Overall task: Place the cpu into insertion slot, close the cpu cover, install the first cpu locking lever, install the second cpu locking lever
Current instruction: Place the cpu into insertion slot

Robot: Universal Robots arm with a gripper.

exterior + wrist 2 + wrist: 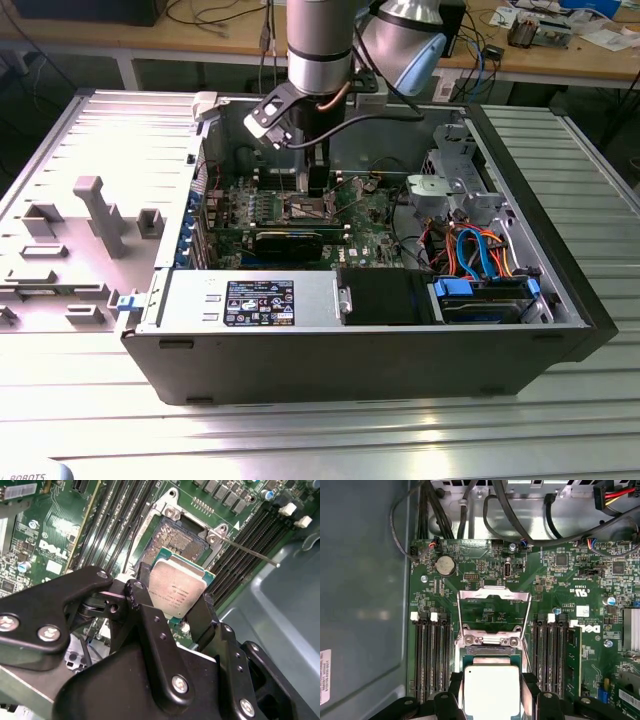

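Note:
My gripper (175,594) is shut on the cpu (176,587), a flat square chip with a silver top, held by two opposite edges between black fingers (202,612). In both wrist views the chip hangs just above the insertion slot (182,540), whose dark centre is uncovered. The cpu cover (492,594), a thin silver frame, stands swung open behind the slot. A thin locking lever (250,552) sticks out sideways from the slot's corner. In the exterior view the gripper (318,188) reaches down inside the open computer case over the green board.
Long black memory slots (432,655) flank the socket on both sides. A black expansion card (290,240) lies in front of it. Drive cage and orange and blue cables (480,250) fill the case at the exterior view's right. Grey fixtures (100,215) stand outside the case.

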